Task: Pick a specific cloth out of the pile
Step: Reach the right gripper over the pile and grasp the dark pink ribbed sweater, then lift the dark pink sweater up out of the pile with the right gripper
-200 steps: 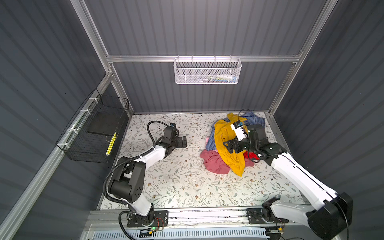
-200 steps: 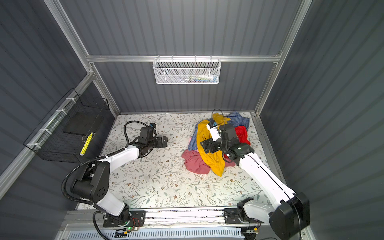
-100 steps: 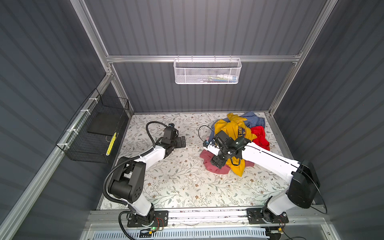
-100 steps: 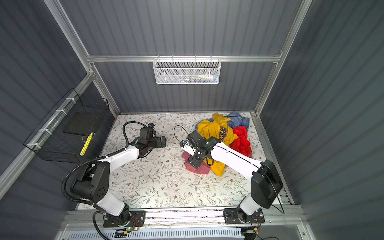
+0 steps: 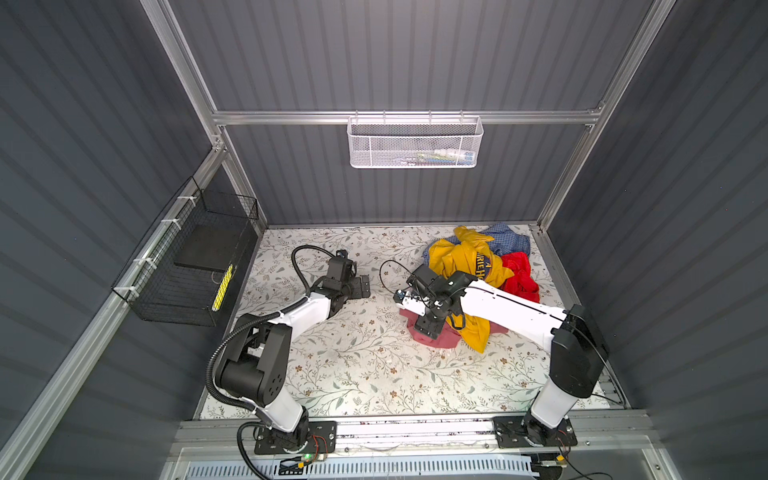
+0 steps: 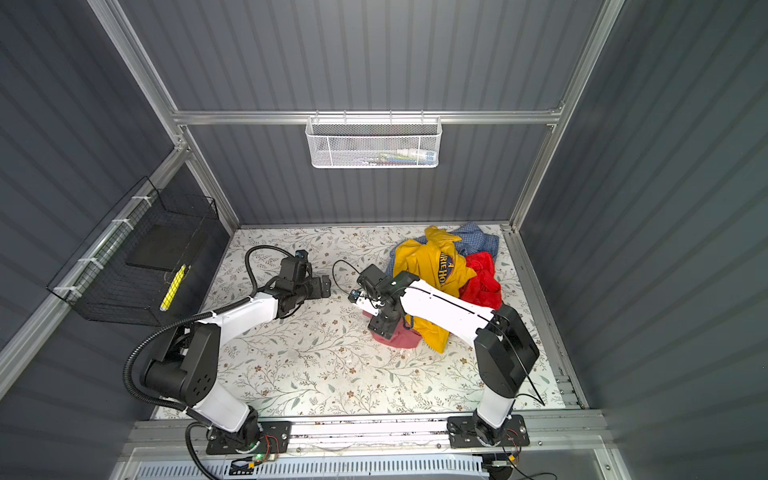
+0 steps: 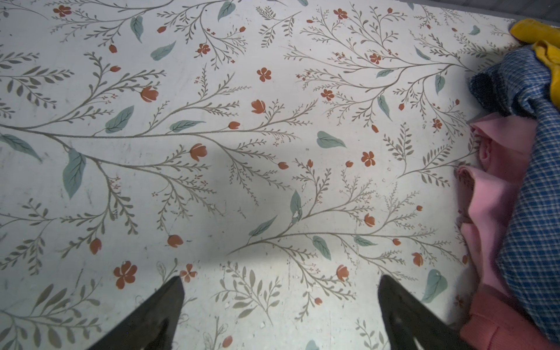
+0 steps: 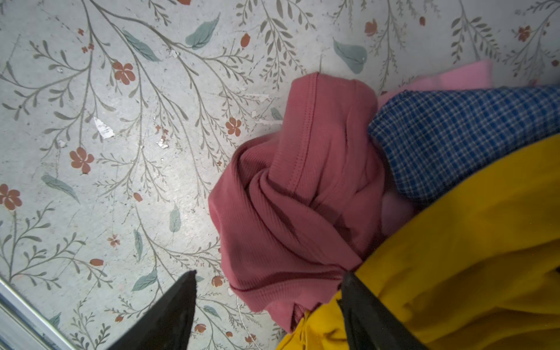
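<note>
The right pincer (image 8: 269,274) stands apart astride the rose cloth (image 8: 303,188), clamping nothing; left pincer (image 7: 281,278) gapes wide, empty.

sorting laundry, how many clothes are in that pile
5: yellow shirt on top, blue checked shirt at the back, red garment on the right, dusty rose cloth in front, pale pink cloth underneath. More may be hidden.

The cloth (image 5: 443,340) lies at the pile's (image 5: 469,257) near left edge, directly beneath the right hand (image 5: 429,329).

Even overhead light, soft shadows, sharp
</note>
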Robot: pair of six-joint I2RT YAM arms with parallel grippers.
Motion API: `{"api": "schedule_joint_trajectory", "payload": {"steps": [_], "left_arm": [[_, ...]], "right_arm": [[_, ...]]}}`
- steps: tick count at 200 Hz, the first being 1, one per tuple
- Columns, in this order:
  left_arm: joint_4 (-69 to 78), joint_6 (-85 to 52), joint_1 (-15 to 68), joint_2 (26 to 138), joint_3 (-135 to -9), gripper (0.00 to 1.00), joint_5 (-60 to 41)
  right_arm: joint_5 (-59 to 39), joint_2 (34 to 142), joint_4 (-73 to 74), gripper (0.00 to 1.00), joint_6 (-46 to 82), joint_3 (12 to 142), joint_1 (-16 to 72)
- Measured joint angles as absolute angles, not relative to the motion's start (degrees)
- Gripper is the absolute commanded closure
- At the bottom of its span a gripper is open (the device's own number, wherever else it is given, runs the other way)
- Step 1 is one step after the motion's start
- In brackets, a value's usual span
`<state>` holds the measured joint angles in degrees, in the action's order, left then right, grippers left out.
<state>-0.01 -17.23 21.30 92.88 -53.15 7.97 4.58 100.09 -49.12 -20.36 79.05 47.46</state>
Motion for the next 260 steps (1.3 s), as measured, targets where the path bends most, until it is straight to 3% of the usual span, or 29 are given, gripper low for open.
{"api": "schedule_joint_trajectory", "payload": {"steps": [49, 69, 109, 153, 260], "left_arm": [[-0.1, -17.3, 21.3, 92.4, -52.1, 0.0, 9.0], [-0.4, -17.2, 21.3, 92.4, -52.0, 0.0, 9.2], [-0.4, -17.2, 21.3, 92.4, -52.0, 0.0, 9.5], [-0.5, -17.2, 21.3, 92.2, -52.0, 0.0, 10.2], [-1.3, -17.2, 21.3, 90.4, -51.8, 0.0, 11.0]], "right_arm": [[7.1, 105.8, -51.4, 0.41, -20.9, 81.6, 47.9], [8.0, 107.1, -51.9, 0.52, -20.7, 81.6, 47.9], [8.2, 108.2, -52.0, 0.84, -20.1, 81.6, 47.9], [6.0, 104.9, -49.6, 1.0, -19.3, 80.8, 47.9], [-7.2, 79.7, -39.5, 1.0, -14.2, 70.5, 40.6]]}}
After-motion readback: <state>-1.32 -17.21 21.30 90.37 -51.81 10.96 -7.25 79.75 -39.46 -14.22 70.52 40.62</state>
